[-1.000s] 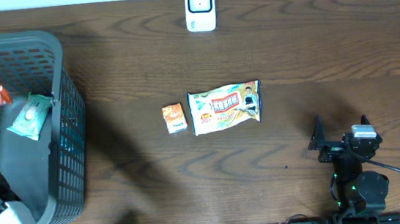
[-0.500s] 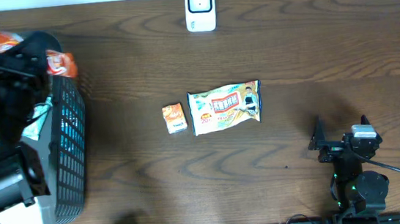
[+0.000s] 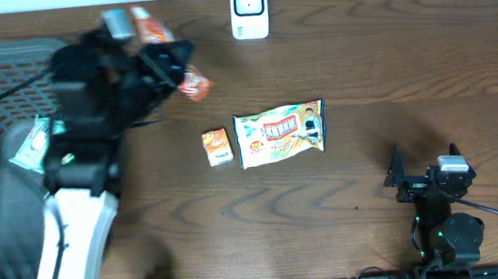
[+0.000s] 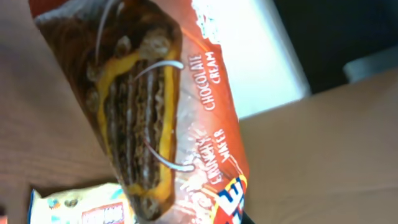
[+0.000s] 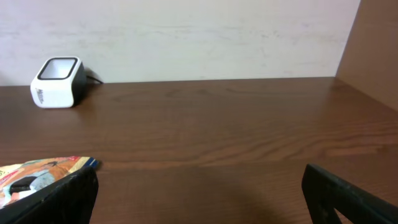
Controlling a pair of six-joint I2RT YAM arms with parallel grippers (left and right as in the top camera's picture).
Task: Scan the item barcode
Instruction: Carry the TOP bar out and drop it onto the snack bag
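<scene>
The left arm [image 3: 81, 201] is showing only as a smear in the overhead view. The fingers of the left hand [image 3: 168, 63] are melting into one dark mass there, and the left wrist view is not showing them at all. That hand is closed, gripping the wafer packet [image 3: 194, 84] and holding it above the worktop [image 3: 360, 55], between the basket [image 3: 3, 55] and the scanner [image 3: 248, 8]. From overhead an orange end of the packet is sticking out on either side of the hand. The rest is lying behind the hand.

The left wrist view is giving the packet [image 4: 161, 112] close up and tilted, with a wafer picture and the words "chocolate cream", both ends cut off by the frame. Its barcode cannot be made out in any view. A corner of the snack bag [image 4: 74, 208] is peeking in at the bottom left.

The basket is running off the left edge, and a green and white packet [image 3: 31, 144] in it is lying partly under the arm.

The right hand [image 3: 423, 161] is sitting low on the right, jaws wide apart, holding nothing. In its own view the right hand [image 5: 199, 183] is cut off at the bottom. That view is showing the scanner [image 5: 57, 81] side on and one end of the snack bag [image 5: 37, 174]. Only the overhead view is showing the small box [image 3: 218, 147] just beside the snack bag [image 3: 281, 134].
</scene>
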